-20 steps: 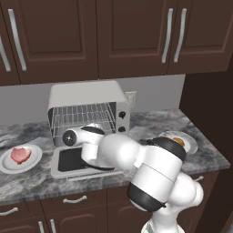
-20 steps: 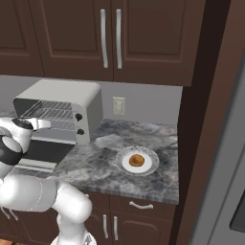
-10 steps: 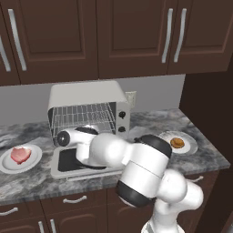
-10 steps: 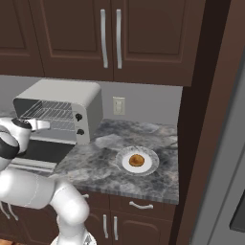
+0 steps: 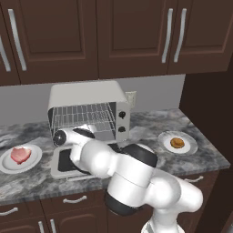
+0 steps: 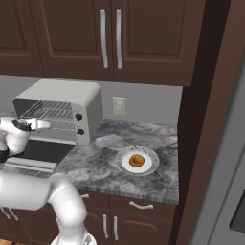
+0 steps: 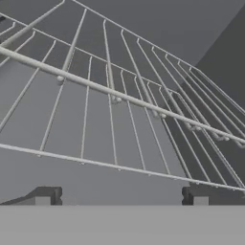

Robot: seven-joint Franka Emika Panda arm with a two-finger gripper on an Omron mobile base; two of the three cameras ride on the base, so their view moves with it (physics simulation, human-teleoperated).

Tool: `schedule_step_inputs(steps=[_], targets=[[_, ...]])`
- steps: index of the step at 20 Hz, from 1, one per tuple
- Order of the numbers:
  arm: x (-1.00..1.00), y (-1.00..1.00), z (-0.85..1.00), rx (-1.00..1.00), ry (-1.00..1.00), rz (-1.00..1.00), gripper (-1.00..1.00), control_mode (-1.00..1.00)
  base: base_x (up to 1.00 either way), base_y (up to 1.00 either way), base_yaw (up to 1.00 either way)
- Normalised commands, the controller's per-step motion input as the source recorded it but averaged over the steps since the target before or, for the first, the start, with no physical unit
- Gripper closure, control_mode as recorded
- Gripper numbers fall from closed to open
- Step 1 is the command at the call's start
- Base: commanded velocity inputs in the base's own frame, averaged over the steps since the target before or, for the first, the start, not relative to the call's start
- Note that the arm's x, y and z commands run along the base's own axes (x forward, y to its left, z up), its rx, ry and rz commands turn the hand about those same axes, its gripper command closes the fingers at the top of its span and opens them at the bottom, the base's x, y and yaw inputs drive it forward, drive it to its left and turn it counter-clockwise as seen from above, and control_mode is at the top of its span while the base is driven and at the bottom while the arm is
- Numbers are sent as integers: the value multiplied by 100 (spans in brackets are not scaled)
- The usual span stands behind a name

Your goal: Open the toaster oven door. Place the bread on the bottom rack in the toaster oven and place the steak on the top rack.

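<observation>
Already the toaster oven door (image 5: 68,164) lies flat on the marble surface (image 5: 150,132) in the left base view, dropped forward from the toaster oven (image 5: 88,107), so the opening step looks finished. Both wire shelves show inside the cavity. The steak (image 5: 19,154) sits on a white plate (image 5: 7,164) to the left of the oven, close beside the door, and the bread (image 5: 177,144) rests on a second plate (image 5: 190,146) off to the right; neither has been lifted. The arm reaches across the lowered door toward the oven mouth, probably because it has only just let go of the handle.

From the right base view, the hand hovers at the oven's front, above the dark glass of the door (image 6: 40,152). The bread (image 6: 136,160) on its plate (image 6: 149,165) is near the surface's front edge, easy to reach from above.

Looking along the hand, the fingers (image 7: 122,198) stand spread wide with nothing between them, their tips at the bottom corners. Ahead, a wire rack (image 7: 119,98) crosses the frame at a slant, because the hand is rolled; which rack it is I cannot tell.
</observation>
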Motion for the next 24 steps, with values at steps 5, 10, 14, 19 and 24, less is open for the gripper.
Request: schedule_step_inputs(steps=[5, 10, 14, 19, 24], targets=[[19, 0, -5, 0, 0, 0, -100, -100, 0, 0, 0], [17, 0, -16, 0, 0, 0, -100, -100, 0, 0, 0], [21, 0, -17, 0, 0, 0, -100, -100, 0, 0, 0], [18, 0, -7, 0, 0, 0, -100, -100, 0, 0, 0], [3, 0, -22, 0, 0, 0, -100, -100, 0, 0, 0]])
